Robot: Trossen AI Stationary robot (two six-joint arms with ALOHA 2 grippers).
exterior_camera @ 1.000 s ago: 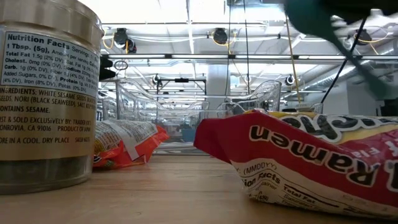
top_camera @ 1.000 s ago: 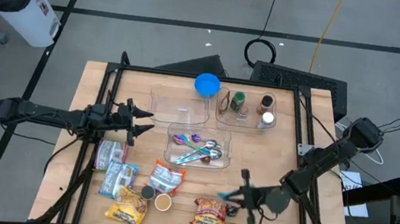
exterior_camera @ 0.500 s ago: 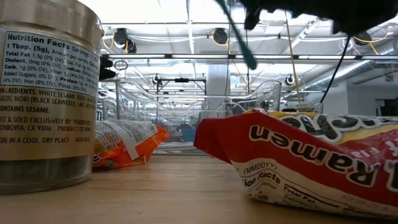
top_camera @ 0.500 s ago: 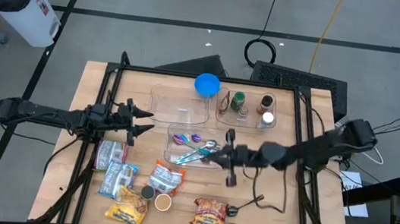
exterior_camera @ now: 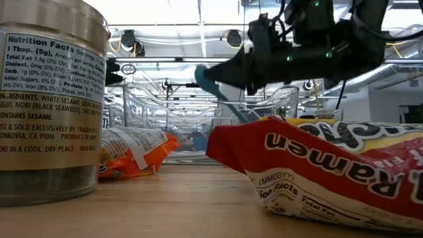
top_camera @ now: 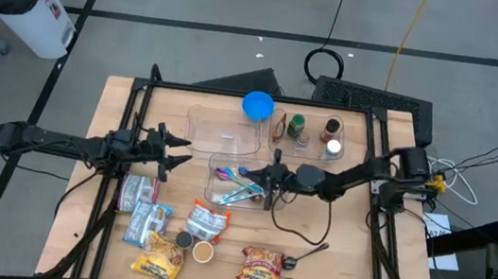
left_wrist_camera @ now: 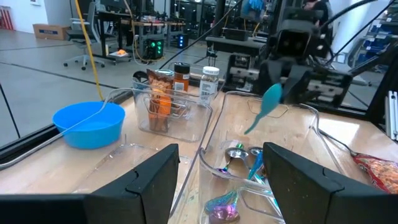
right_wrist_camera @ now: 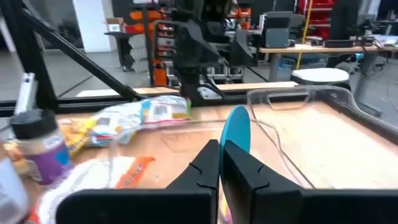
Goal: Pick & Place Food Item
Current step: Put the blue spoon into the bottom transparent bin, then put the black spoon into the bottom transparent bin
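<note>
Teal spoon (right_wrist_camera: 237, 132), pinched handle-first between the closed fingers of the right gripper (top_camera: 270, 178), hangs above the clear tray (top_camera: 214, 192) at the middle of the surface (top_camera: 339, 255); its bowl sticks out past the fingertips toward nine o'clock in the high view. Inside that tray lie several metal and coloured spoons (top_camera: 248, 189). Right arm reaches in from three o'clock, low across the surface. At twelve o'clock of the tray sit an empty clear bin (top_camera: 223, 134), a blue bowl (top_camera: 257, 105) and a clear bin of spice jars (top_camera: 311, 134). Toward six o'clock lies a red ramen packet (top_camera: 261, 267), with more snack packets (top_camera: 154, 233) and a small tin (top_camera: 183, 239) toward seven o'clock. Left gripper (top_camera: 171, 151) hovers at nine o'clock of the tray, its fingers spread wide and holding nothing, pointed toward the tray
</note>
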